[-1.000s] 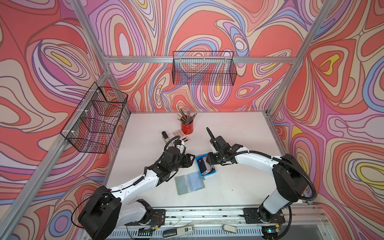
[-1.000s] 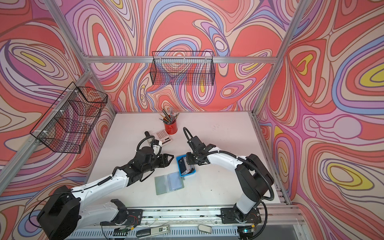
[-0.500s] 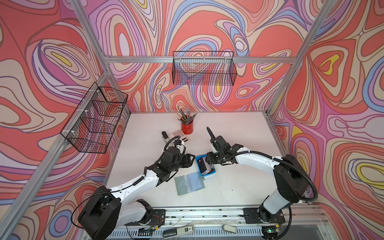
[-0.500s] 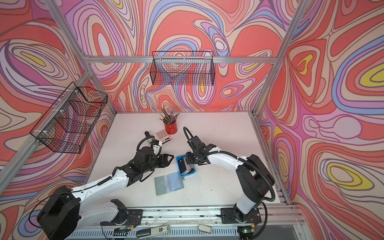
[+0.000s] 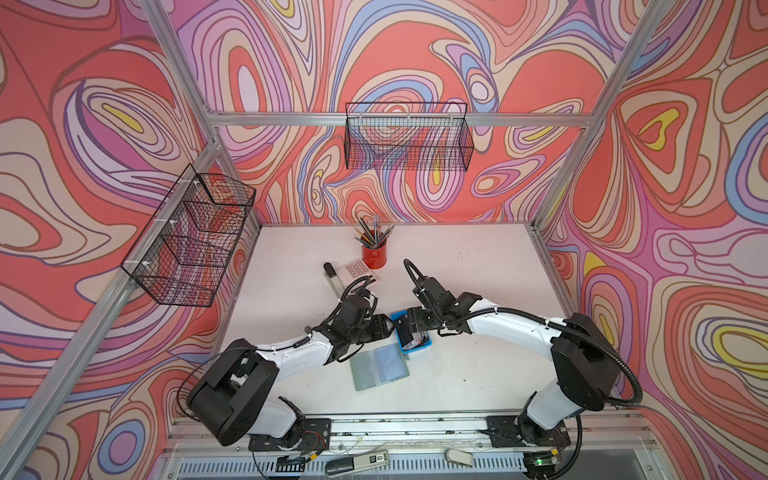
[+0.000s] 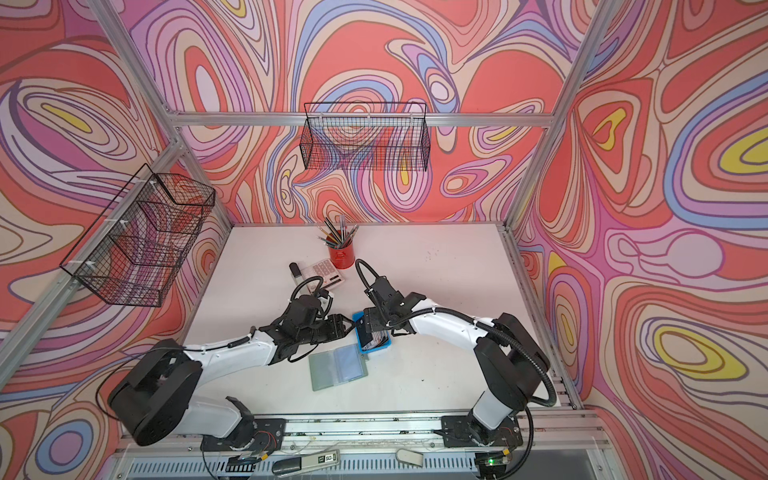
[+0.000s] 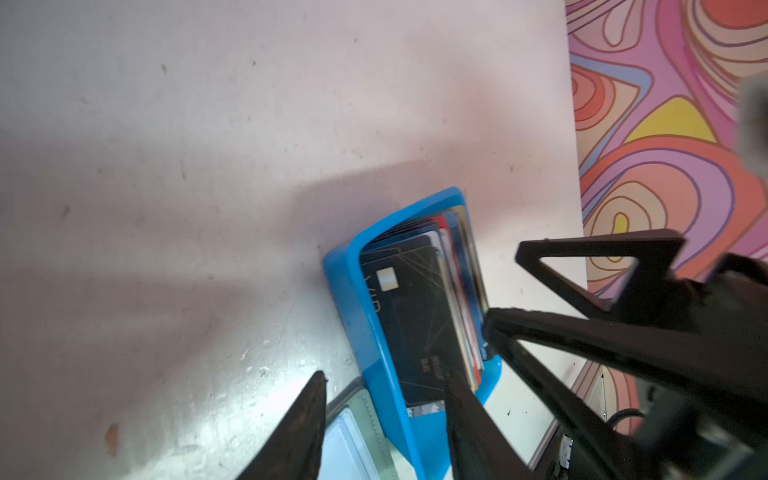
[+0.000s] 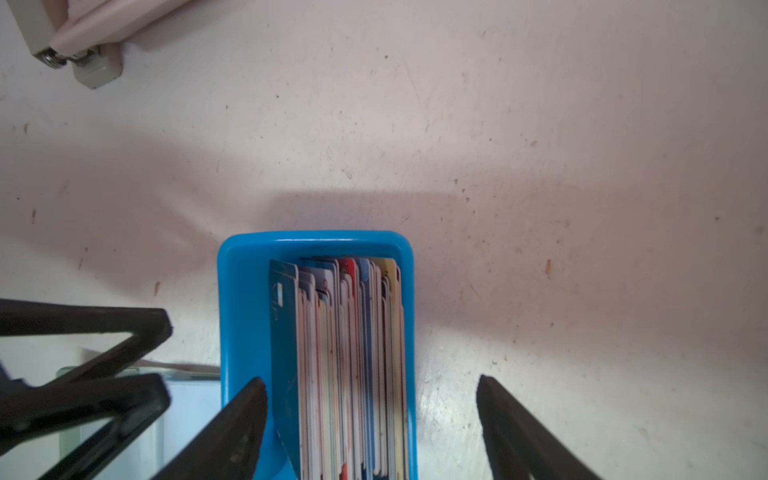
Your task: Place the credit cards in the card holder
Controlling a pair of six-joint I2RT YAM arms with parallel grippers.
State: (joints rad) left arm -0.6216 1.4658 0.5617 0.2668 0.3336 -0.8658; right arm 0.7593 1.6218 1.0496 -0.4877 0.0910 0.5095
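Note:
The credit cards point(image 8: 349, 353) stand on edge as a mixed-colour stack in a bright blue tray point(image 8: 245, 311); a dark card point(image 7: 415, 311) is at the stack's front. My right gripper point(image 8: 372, 379) is open and straddles the stack, one fingertip inside the tray beside the dark card and the other outside over the table. My left gripper point(image 7: 386, 372) is open over the tray's near wall, one fingertip in front of the dark card. The sage-green card holder point(image 5: 380, 366) lies open and flat just in front of the tray point(image 5: 419, 347), its clear sleeves facing up.
Behind both arms stand a red pencil cup point(image 5: 374, 257), a calculator point(image 5: 357, 272) and a pale stapler point(image 5: 330, 274). Black wire baskets hang on the back wall point(image 5: 407, 141) and the left wall point(image 5: 191, 241). A metal rail point(image 5: 415, 424) runs along the table's front edge.
My right gripper's jaws have spread much wider around the card stack. The left gripper has narrowed slightly. Both arms stay at the tray.

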